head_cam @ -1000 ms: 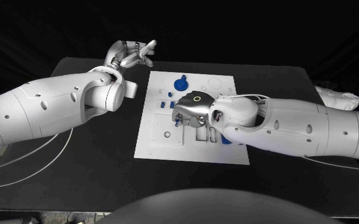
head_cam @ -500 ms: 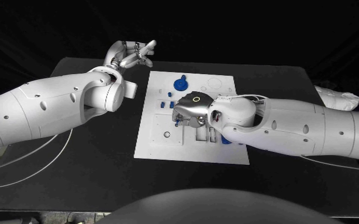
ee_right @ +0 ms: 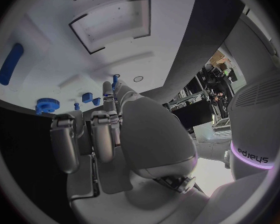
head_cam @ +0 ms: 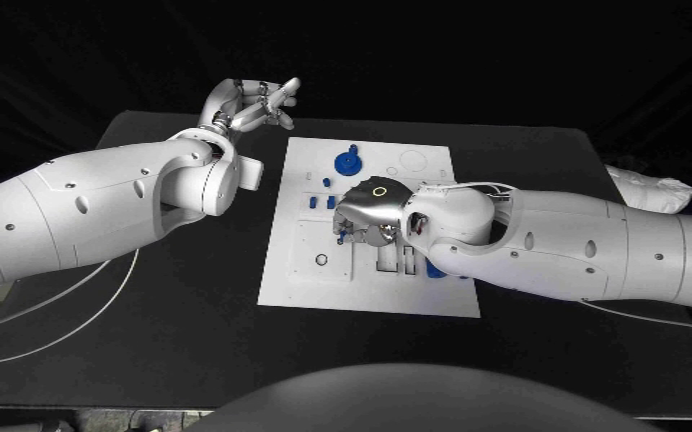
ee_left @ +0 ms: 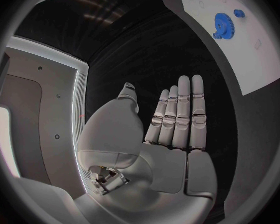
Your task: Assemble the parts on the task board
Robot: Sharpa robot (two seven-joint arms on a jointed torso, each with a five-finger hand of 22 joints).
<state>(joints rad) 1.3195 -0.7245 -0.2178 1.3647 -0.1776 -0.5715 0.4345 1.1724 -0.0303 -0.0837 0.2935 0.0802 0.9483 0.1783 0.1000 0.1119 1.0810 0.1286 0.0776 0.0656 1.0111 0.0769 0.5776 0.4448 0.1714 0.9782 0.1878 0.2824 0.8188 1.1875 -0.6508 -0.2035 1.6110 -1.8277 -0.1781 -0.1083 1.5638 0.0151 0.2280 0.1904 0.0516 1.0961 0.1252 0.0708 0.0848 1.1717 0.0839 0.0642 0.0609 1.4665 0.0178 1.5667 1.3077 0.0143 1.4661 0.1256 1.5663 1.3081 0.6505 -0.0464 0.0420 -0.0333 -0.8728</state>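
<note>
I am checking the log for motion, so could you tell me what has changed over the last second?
Almost nothing. The right hand has edged very slightly along the task board, staying low over the blue parts; whether it holds one cannot be told. The left hand stays raised and empty beyond the board, and the blue gear has not moved.

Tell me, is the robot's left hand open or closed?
Open. The silver left hand holds nothing: its fingers lie straight, side by side, over the black table, away from the white task board.

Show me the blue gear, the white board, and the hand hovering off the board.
blue gear (head_cam: 348,162), head view, on its toothed disc.
task board (head_cam: 296,287), head view, on a bare near corner.
left hand (ee_left: 171,122), left wrist view, on its straight fingers.
</note>
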